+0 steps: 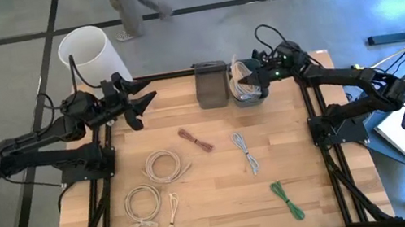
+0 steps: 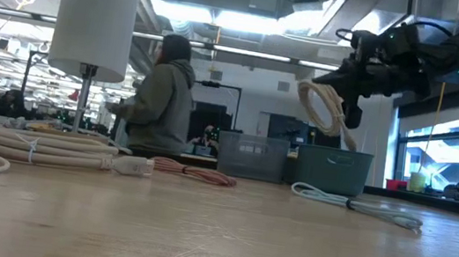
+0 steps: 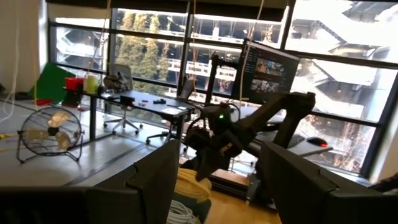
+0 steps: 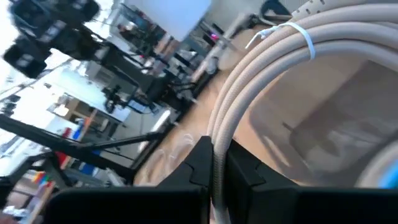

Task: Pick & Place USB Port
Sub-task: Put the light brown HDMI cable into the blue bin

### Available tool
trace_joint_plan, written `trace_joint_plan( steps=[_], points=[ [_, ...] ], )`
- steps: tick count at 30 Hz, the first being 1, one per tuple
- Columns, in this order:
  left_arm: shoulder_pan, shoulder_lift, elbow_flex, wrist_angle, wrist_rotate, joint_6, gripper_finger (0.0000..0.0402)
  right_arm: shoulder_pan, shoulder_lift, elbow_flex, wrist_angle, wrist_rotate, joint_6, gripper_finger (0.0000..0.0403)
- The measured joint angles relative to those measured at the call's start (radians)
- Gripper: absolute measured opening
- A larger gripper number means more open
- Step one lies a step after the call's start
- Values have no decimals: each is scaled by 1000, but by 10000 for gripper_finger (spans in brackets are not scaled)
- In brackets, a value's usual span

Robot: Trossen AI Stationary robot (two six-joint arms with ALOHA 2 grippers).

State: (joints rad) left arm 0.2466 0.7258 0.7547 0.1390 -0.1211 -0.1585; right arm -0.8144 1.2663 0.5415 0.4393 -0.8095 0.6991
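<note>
The bench (image 1: 227, 208) carries two bins at its far edge and loose cables across the middle and near side. The right arm reaches in from the right, stretched leftward with its wrist nearly level, so the right hand (image 1: 245, 83) hangs directly over the right bin (image 1: 252, 98). That hand is closed on a coiled beige cable (image 2: 328, 107), the coil dangling below the fingers with its loop hanging roughly upright, just above the bin's rim in the low view. The bin therefore lies straight beneath the load, and a release looks like the next call. The dark bin (image 1: 212, 87) stands just left of it. The left arm waits at the far left, left hand (image 1: 139, 104) open, fingers spread, pointing right.
</note>
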Motion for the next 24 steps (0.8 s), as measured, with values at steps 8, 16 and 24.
trace_joint_plan(
  steps=[8, 16, 24],
  points=[
    [11, 0, 0, 0, 37, -21, 221, -23, 0, 0, -178, 34, -164, 17],
    [11, 0, 0, 0, 37, -28, 221, -61, 21, 0, -203, 77, -233, 17],
    [11, 0, 0, 0, 37, -40, 221, -57, 163, 0, -249, 48, -332, 17]
  ],
)
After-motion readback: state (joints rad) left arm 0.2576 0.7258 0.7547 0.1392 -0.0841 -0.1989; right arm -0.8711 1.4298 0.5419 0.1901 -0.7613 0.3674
